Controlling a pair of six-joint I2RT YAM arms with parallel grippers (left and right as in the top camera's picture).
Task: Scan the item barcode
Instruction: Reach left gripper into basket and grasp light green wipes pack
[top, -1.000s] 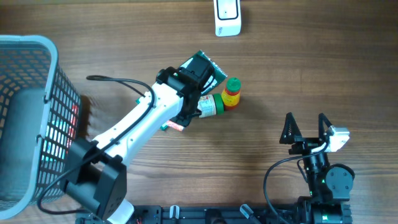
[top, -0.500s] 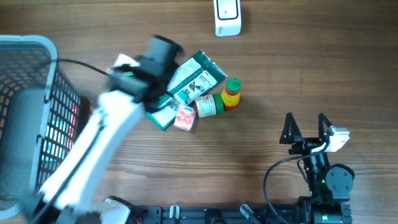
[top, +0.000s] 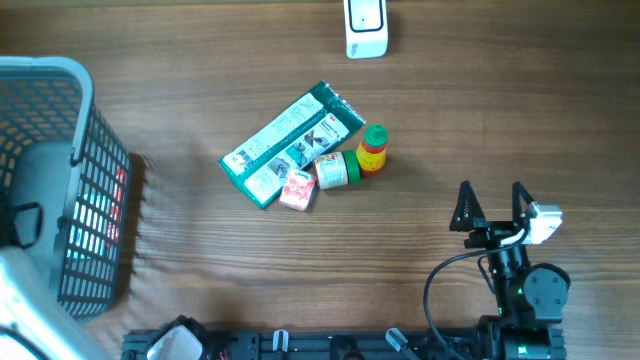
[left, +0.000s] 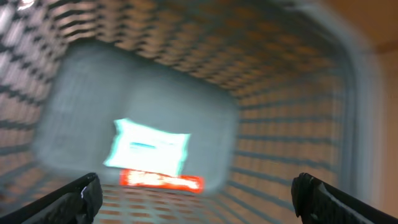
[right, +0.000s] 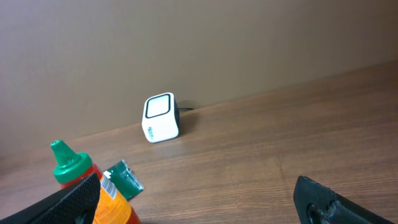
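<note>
Both left gripper (left: 196, 188) and right gripper (top: 492, 205) gape empty, so we should grasp the packet (top: 290, 145) by its edges, barcode facing the top-centre scanner (top: 366, 25).

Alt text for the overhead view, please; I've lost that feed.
A green packet, a small red box, a green-capped jar and an orange bottle lie clustered at centre. A white scanner sits at the far edge, a grey basket at left; the right gripper rests open and empty.

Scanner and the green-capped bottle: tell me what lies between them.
Nothing stands there. Between the white scanner and the green-capped bottle there is only bare wooden table, as the overhead view shows.
</note>
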